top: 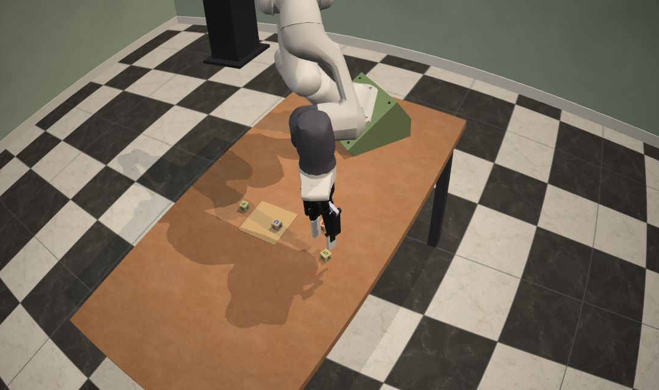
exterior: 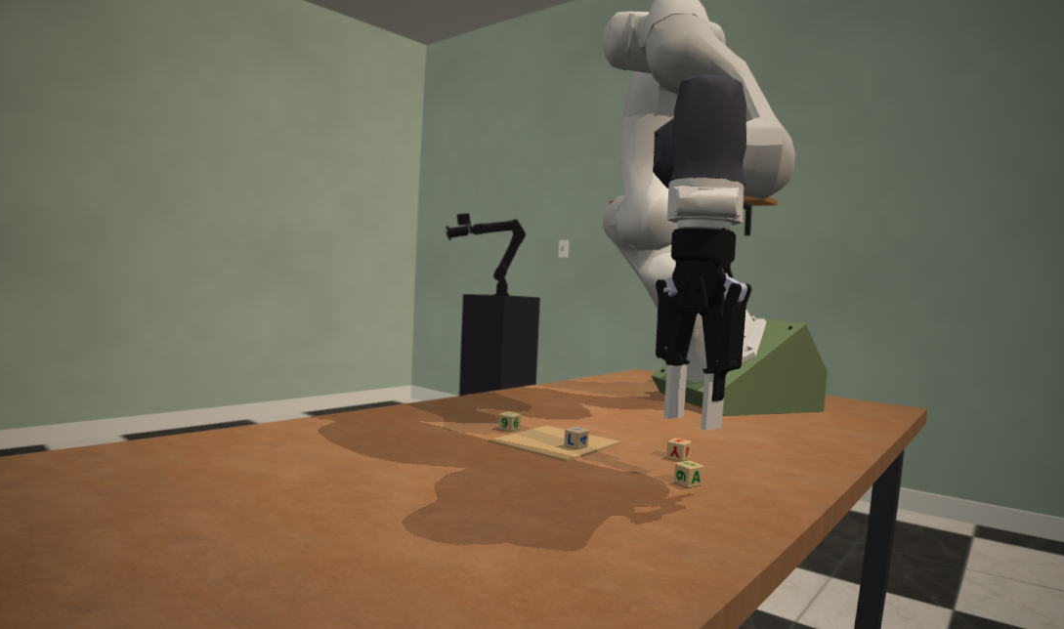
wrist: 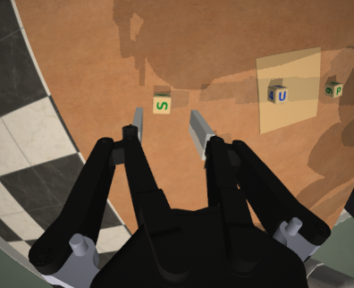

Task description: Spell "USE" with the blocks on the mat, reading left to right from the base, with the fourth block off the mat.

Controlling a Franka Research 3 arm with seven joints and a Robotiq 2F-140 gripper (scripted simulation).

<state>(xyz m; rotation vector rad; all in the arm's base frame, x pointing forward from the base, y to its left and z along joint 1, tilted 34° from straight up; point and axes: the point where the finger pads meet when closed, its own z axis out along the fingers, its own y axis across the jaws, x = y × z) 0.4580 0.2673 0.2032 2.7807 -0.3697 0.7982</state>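
Observation:
The U block [top: 276,224] [exterior: 575,438] [wrist: 278,95] sits on the pale mat [top: 257,213] [exterior: 524,441] [wrist: 290,117], its U upright in the wrist view. The S block [top: 325,255] [exterior: 687,474] [wrist: 162,104] lies on the table off the mat, its S turned sideways in the wrist view. The E block [top: 322,224] [exterior: 678,449] is off the mat, partly behind the fingers in the top view and hidden in the wrist view. My gripper [top: 322,241] [exterior: 692,422] [wrist: 166,119] is partly open and empty, above the table near the E block.
The P block [top: 244,206] [exterior: 509,422] [wrist: 333,89] stands just off the mat, on the side away from the E block. The green robot base [top: 382,125] [exterior: 778,379] is at the back of the table. One long table edge runs beyond the S and E blocks.

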